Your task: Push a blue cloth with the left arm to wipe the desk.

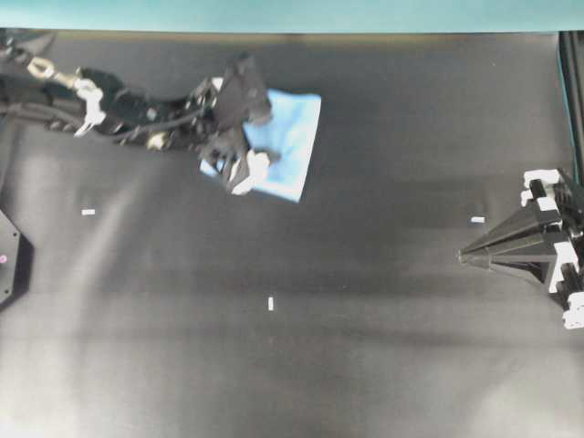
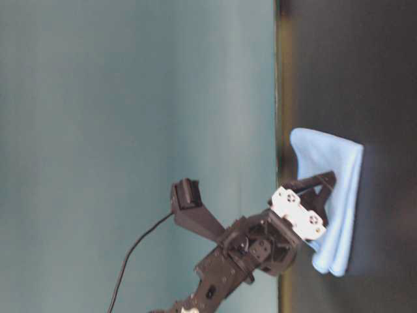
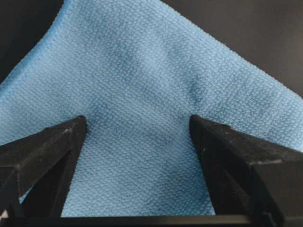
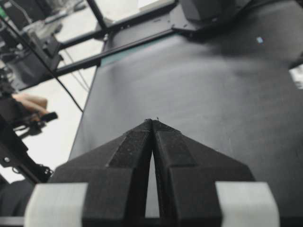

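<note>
— Two black fingers of the left pincer fill the bottom of the left wrist view, spread wide apart, tips planted on the blue cloth. Is anything clamped between them?

— No. The jaws stand released, with the weave bare between the tips. The cloth rises in a soft ridge beyond them, with dark desk in the upper corners.

— And the other side?

— The right pincer is clenched to a point, its two fingers pressed together with nothing held, hanging over bare black desk. From overhead it sits at the right edge, tip aimed toward the middle, well apart from the cloth.

— Where does the cloth lie on the desk?

— From overhead, the cloth is in the upper middle, near the teal strip at the far edge. The left arm reaches in from the left and its pincer covers the cloth's left part.

— Flat?

— Not wholly. The table-level view shows it folded, with layered edges and one corner lifted. Three small white tape marks dot the desk nearer the camera.
</note>
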